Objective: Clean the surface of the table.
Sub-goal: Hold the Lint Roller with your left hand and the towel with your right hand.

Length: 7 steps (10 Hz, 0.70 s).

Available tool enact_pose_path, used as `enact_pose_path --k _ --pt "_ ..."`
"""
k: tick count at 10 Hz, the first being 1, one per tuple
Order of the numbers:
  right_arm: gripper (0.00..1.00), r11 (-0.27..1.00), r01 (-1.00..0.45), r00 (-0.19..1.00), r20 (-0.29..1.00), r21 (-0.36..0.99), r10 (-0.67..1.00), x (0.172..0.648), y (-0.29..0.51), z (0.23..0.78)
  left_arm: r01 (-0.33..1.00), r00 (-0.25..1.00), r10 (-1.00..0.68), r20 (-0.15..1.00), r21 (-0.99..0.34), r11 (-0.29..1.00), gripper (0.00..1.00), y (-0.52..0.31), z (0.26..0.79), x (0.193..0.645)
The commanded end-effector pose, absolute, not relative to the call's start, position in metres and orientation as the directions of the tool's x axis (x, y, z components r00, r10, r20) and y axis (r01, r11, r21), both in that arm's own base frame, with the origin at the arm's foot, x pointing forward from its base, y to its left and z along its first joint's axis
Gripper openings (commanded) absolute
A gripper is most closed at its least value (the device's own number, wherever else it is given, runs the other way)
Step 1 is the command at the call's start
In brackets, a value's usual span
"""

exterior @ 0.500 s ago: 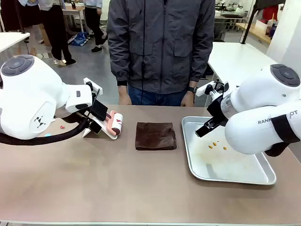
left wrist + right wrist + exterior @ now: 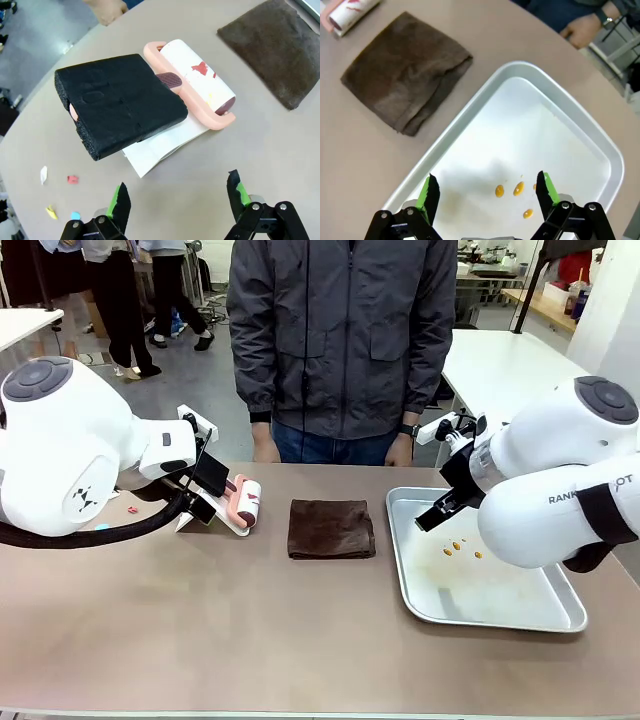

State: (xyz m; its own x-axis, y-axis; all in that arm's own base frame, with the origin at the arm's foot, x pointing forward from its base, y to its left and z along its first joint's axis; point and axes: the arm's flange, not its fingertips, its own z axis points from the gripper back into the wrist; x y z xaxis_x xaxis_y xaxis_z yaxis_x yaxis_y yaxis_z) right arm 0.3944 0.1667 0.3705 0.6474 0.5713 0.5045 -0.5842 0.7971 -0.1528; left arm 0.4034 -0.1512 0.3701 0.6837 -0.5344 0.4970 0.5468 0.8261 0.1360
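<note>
A folded dark brown cloth (image 2: 331,529) lies flat between a lint roller (image 2: 247,503) and a shallow silver tray (image 2: 500,592). The roller has a pink handle and frame, and its white roll is flecked with red bits. A black block (image 2: 120,102), possibly foam, rests tilted over the roller's handle, with a white stand under both. A few small orange drops (image 2: 457,546) sit in the tray. Tiny coloured scraps (image 2: 73,179) lie scattered near the stand. A person in a grey jacket (image 2: 340,330) stands behind.

tan table (image 2: 200,640) looking smooth and matt, metal tray (image 2: 505,592) shining softly, brown cloth (image 2: 331,528) looking fuzzy, black foam block (image 2: 120,102) looking rough
</note>
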Motion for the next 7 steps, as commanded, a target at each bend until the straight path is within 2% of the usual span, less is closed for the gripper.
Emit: enact_pose_path --k 1,6,7 --pt "1.00 0.797 -0.584 0.648 0.505 -0.152 0.571 0.3945 0.1667 0.3707 0.547 0.683 -0.535 0.497 0.136 0.826 1.00 -0.1513 0.3702 0.4034" --pt "1.00 0.797 -0.584 0.647 0.504 -0.153 0.571 0.3944 0.1667 0.3705 0.547 0.684 -0.534 0.497 0.136 0.826 1.00 -0.1512 0.3701 0.4034" --pt "1.00 0.794 -0.597 0.668 0.480 -0.112 0.569 0.3992 0.1596 0.3799 0.570 0.685 -0.569 0.455 0.152 0.807 1.00 -0.1498 0.3765 0.4005"
